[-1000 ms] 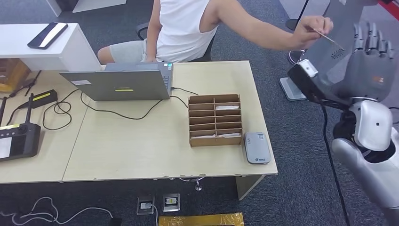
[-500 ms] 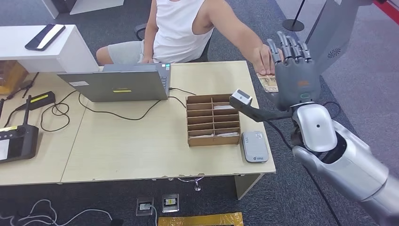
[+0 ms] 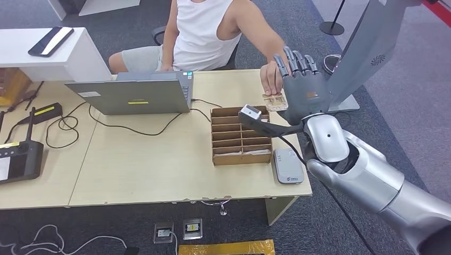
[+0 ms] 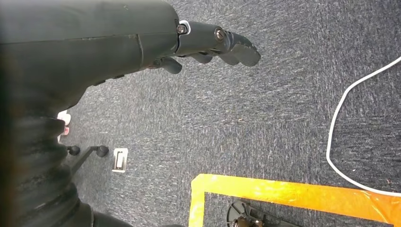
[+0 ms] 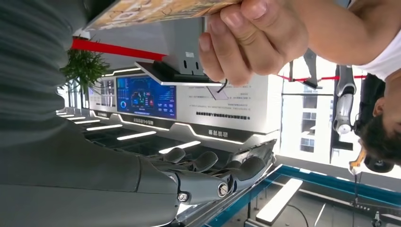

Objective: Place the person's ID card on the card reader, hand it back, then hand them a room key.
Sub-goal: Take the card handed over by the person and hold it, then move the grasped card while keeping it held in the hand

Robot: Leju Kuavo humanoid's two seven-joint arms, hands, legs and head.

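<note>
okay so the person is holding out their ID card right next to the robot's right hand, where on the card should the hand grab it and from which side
Take the ID card by its free end, the one pointing away from the person's hand, which pinches its upper edge. The right hand stands beside it with fingers spread upward, so closing from that side, thumb on one flat face and fingers on the other, probably suits a thin card best.

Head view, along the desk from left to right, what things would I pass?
Black handheld device → laptop → cardboard slotted organizer → card reader.
</note>
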